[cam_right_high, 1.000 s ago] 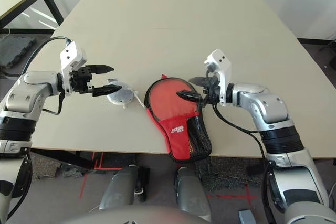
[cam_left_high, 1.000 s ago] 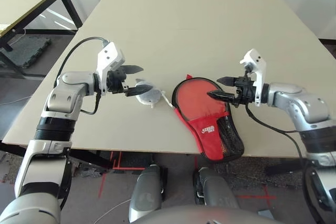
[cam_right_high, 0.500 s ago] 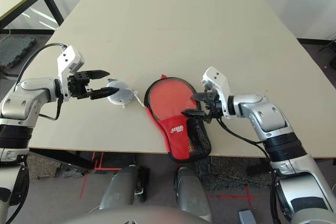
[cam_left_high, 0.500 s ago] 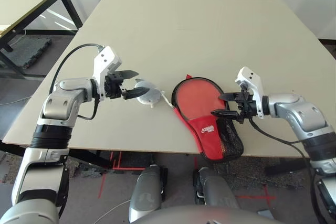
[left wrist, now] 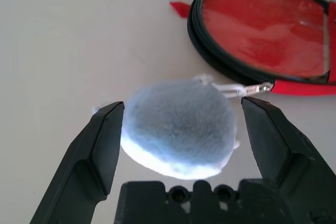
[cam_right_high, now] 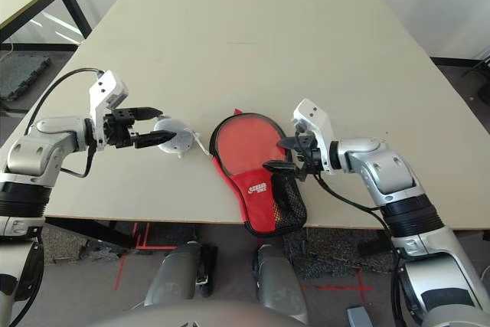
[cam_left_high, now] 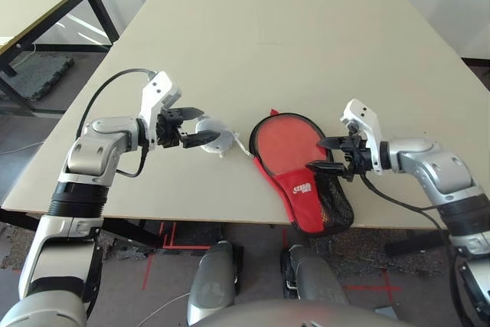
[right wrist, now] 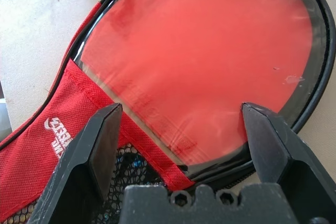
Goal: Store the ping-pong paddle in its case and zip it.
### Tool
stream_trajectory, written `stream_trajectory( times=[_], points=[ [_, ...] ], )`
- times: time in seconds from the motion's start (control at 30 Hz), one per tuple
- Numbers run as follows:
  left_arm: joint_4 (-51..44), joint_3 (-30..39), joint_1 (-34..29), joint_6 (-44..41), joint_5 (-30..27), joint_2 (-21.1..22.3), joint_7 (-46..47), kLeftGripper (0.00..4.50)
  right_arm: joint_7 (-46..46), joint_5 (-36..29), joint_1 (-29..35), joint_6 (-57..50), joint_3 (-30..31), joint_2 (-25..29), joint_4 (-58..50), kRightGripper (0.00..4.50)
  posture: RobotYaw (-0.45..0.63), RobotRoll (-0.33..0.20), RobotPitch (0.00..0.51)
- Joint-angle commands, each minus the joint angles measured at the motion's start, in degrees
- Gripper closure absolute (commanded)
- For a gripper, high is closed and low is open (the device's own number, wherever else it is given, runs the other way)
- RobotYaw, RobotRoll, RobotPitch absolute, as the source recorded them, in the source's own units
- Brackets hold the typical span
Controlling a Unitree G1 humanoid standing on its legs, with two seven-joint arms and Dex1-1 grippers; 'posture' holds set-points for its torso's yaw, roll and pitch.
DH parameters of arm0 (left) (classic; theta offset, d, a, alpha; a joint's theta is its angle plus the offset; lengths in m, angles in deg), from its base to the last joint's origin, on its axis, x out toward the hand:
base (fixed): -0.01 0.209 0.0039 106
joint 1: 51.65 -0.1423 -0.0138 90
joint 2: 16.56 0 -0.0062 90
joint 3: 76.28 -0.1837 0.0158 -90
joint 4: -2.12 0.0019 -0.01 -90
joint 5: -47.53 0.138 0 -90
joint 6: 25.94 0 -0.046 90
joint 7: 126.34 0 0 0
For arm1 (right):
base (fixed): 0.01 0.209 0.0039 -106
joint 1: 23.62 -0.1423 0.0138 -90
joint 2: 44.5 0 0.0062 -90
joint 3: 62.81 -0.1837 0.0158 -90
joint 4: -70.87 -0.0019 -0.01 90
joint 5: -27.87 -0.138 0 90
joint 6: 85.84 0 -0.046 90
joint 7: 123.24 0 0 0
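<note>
From my head I see the case [cam_left_high: 306,178] lying near the front edge of the table [cam_left_high: 276,44], its narrow red end with the white logo and mesh pocket reaching to that edge. The ping-pong paddle [cam_left_high: 287,143] sits inside it, its round red face showing through the case's clear plastic window; its handle is hidden under the red flap.

My right gripper [cam_left_high: 328,155] hangs just right of the case, over its rim, fingers spread wide and grasping nothing. My right wrist view adds what the head cannot: the paddle face [right wrist: 205,61] ringed by the case's black edging, a red fabric strip crossing its lower part, and my two fingers [right wrist: 100,140] standing apart on either side of that rim.

My left gripper [cam_left_high: 191,126] is left of the case, released and empty, its tips at a small grey-white pouch [cam_left_high: 217,138]. The left wrist view shows this fuzzy pouch [left wrist: 178,129] lying between my parted fingers, and a white cord running from it toward the case's edge.
</note>
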Motion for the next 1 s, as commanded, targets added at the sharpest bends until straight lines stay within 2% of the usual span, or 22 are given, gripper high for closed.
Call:
stream_trajectory(
  times=[0.03,0.4,0.5,0.8,0.87,1.0],
  points=[
    [1.6,-2.39,0.04,1.44,2.31,0.54,-0.07,0.0,-0.24,0.79,1.33,-1.15,1.38,-0.64,1.39,0.02,0.12,0.0,0.084],
    [7.35,-6.65,2.38,7.19,7.41,-1.35,0.45,0.0,-1.14,0.84,1.87,-1.28,1.09,-1.44,0.73,0.02,0.1,0.0,0.077],
    [9.15,-6.99,3.58,8.23,7.7,-2.42,0.31,0.65,-1.54,0.98,2.1,-1.24,1.12,-1.75,0.7,0.0,0.1,0.0,0.075],
    [19.91,-7.49,11.1,16.32,14.06,-7.46,8.41,3.88,-3.48,1.77,3.31,-2.3,1.62,-2.73,0.9,0.0,0.09,0.0,0.079],
    [22.48,-7.55,12.73,18.65,15.37,-8.19,10.11,4.25,-3.67,1.69,3.58,-2.48,1.69,-2.77,0.76,0.0,0.09,0.0,0.08],
    [26.66,-7.88,15.65,22.49,17.3,-9.62,11.89,4.33,-4.04,1.74,4.03,-2.68,1.87,-2.93,0.66,0.0,0.09,0.0,0.082]
  ],
)
